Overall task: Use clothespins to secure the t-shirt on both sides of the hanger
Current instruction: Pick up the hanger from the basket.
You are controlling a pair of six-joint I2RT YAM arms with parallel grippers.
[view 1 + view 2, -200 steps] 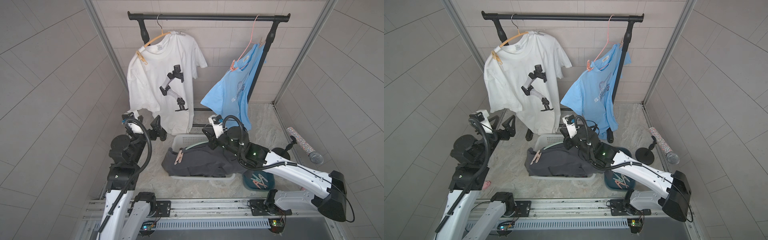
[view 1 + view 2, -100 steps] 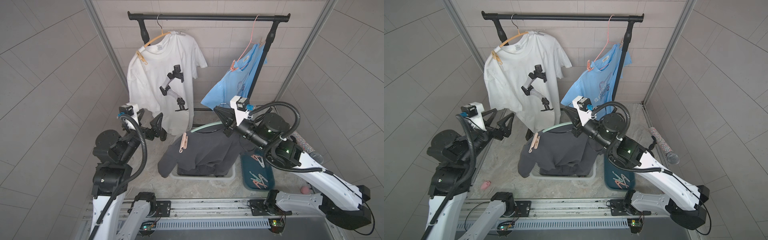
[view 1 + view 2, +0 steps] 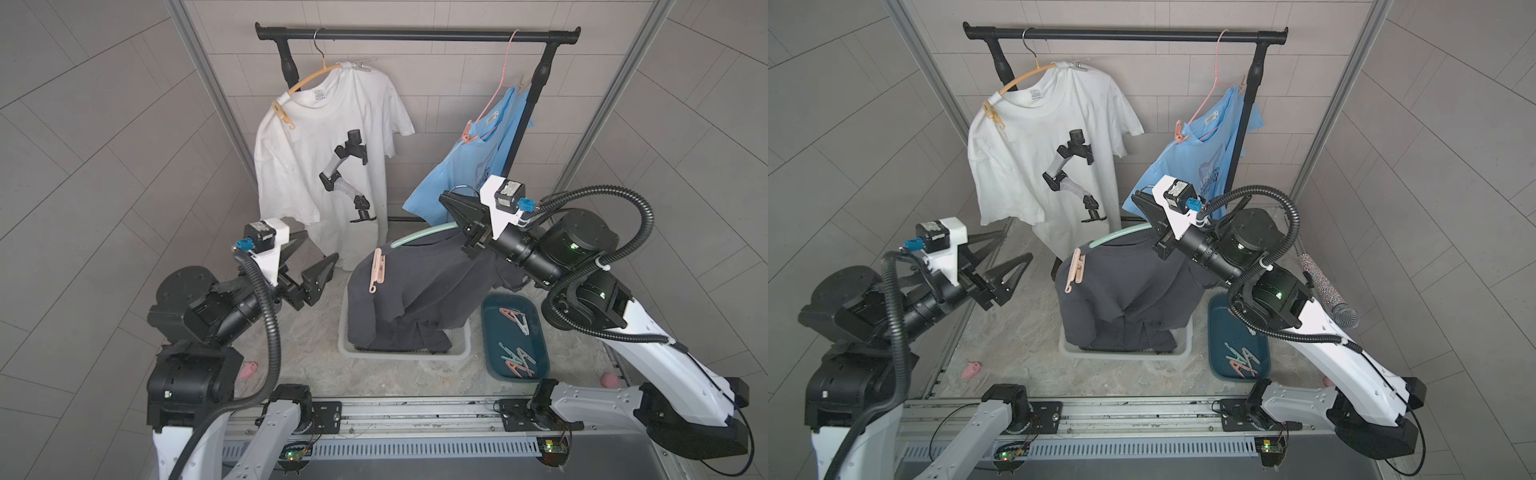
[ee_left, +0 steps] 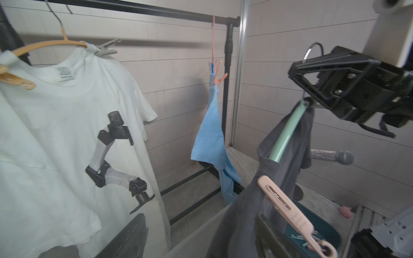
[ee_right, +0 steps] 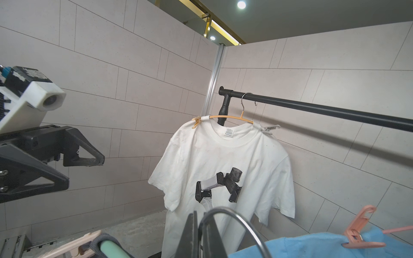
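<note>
Right tool (image 3: pixel 449 203) clamps the mint-green plastic hanger (image 3: pixel 419 237); left tool (image 3: pixel 322 248) gapes empty; dark grey t-shirt (image 3: pixel 415 291) needs its other shoulder pinned next

You were working in a robot lab's test booth, dressed up as a laundry corner. Grey tile-look wall panels (image 3: pixel 83 166) stood on three sides, joined by bare metal posts (image 5: pixel 213 78). Above your right gripper (image 3: pixel 446 199) the panels stopped short under a higher ceiling with lights (image 5: pixel 241 4). Both arms were bolted to a metal track (image 3: pixel 415 415) carrying small lit circuit boards (image 3: pixel 550 448), far back from your grippers. Ahead of your left gripper (image 3: pixel 321 248) ran a black clothes rail (image 3: pixel 415 35) hung with shirts (image 3: pixel 316 137). Below the right gripper, which gripped a hanger (image 3: pixel 419 237), sat a washing basket (image 3: pixel 345 345) beside a tray (image 3: pixel 488 332) of clothespins (image 3: pixel 515 320). A microphone (image 3: pixel 1327 291) stood off to that gripper's right.
</note>
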